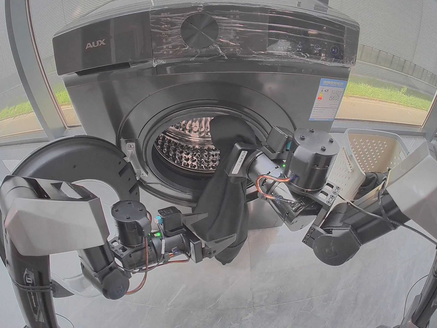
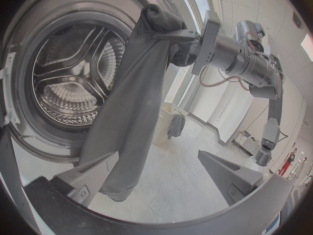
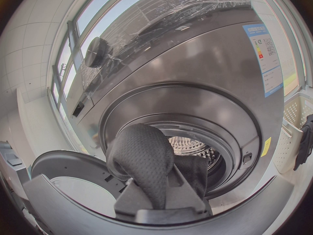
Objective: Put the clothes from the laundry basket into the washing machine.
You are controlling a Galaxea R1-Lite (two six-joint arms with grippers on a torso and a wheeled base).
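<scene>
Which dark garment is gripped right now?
The garment hanging at the washer mouth, clamped by the right gripper; the other garment drapes over the basket rim.

Drum mouth point(image 1: 182, 146): left half open for passage | right half: barred by dark garment point(image 1: 225, 197) hanging over the rim from right gripper point(image 2: 181, 44) | door point(image 1: 68, 165): swung wide left, off the mouth | left gripper point(image 1: 221, 226): spread, low, beside the garment's lower end | laundry basket point(image 1: 373, 151): right of machine.

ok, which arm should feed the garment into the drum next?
Left. The right jaws are shut on the garment at the drum mouth, but most of it still hangs outside, below the rim. The left jaws stand open, low by its hanging end.
</scene>
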